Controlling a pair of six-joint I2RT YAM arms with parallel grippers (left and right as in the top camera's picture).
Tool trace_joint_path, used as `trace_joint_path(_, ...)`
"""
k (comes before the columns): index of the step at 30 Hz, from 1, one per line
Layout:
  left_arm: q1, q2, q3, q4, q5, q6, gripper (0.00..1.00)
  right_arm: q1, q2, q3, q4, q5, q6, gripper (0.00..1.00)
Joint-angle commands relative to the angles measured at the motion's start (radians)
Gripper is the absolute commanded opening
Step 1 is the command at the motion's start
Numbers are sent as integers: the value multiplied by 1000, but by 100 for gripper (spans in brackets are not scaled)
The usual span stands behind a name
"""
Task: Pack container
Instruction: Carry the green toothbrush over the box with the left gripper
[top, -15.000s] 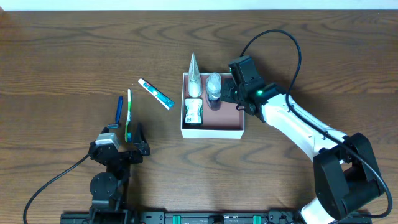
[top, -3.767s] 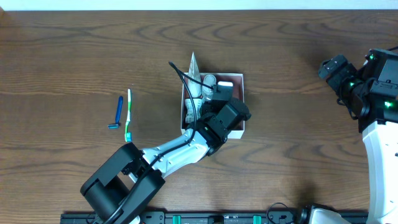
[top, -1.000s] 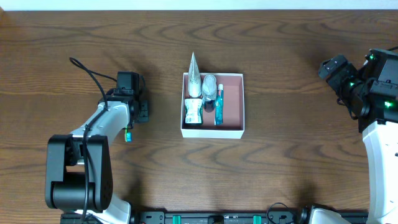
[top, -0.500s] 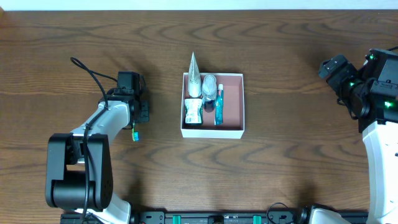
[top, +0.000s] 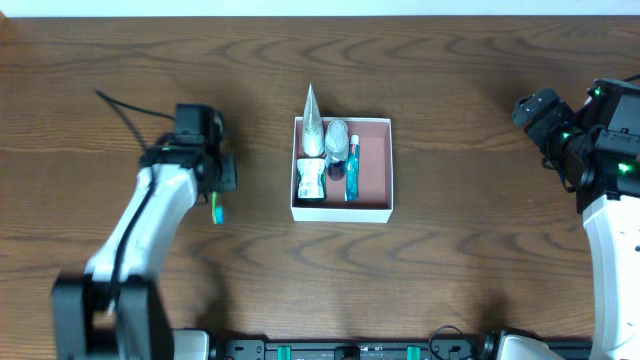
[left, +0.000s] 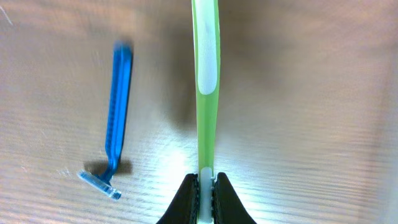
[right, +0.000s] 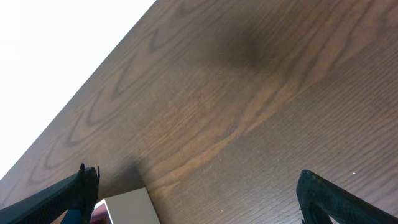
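left end effector (left: 205, 185) pinched shut on green toothbrush (left: 206, 68) handle, well left of container (top: 340, 212), which sits mid-tabletop (top: 450, 280). blue razor (left: 117, 124) lies beside toothbrush. right end effector (right: 200, 190) wide open, empty, far right.

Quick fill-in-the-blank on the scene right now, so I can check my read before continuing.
1. The left gripper has its fingers shut on the green ____.
2. The blue ____ lies loose on the table beside it.
3. The right gripper is ____ and holds nothing.
4. The toothpaste tube lies inside the ____.
Missing: toothbrush; razor; open; container.
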Motion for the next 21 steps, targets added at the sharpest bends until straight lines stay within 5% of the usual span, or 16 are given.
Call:
trace_joint_path(1,-29,-163,55,-5,140,-19,6,-3,-5,6,0,8,-5,99)
trace_joint_path(11,-322,-521,79,79,46,-166,6,-3,-5,6,0,8,-5,99)
trace_joint_path(21,-740,-428,79,218,-359,-216,6,-3,-5,6,0,8,-5,99)
